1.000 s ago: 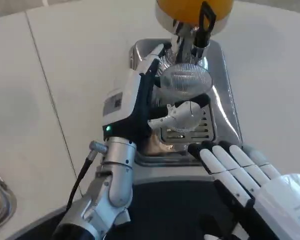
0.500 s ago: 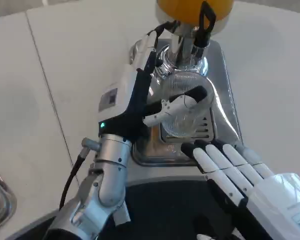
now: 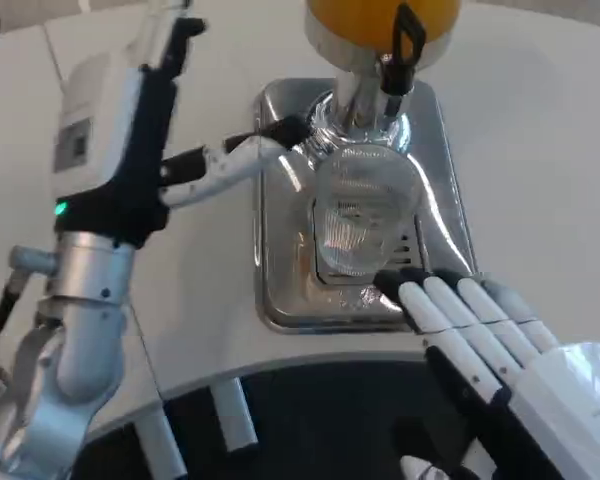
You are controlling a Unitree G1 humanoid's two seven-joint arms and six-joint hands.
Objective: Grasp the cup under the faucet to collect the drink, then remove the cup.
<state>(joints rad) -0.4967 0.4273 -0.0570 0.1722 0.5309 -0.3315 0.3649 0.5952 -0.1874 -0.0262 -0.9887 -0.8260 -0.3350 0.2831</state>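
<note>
A clear ribbed glass cup (image 3: 364, 215) stands upright on the grille of the silver drip tray (image 3: 280, 255), just in front of the dispenser's faucet (image 3: 365, 95). Above it are the orange drink tank (image 3: 383, 15) and a black tap lever (image 3: 405, 38). My left hand (image 3: 130, 115) is raised to the left of the tray, holding nothing; one white finger (image 3: 235, 160) reaches toward the dispenser's base and stays clear of the cup. My right hand (image 3: 485, 345) lies with its fingers stretched out at the tray's front right corner, its black fingertips (image 3: 400, 285) just short of the cup.
The white table (image 3: 540, 150) spreads on both sides of the tray. A seam (image 3: 80, 110) runs down the tabletop on the left. The table's curved front edge (image 3: 310, 360) passes just below the tray, with dark floor beyond it.
My left hand has let go of the cup and swung up and to the left. The cup stays on the grille. The right hand has barely moved.
</note>
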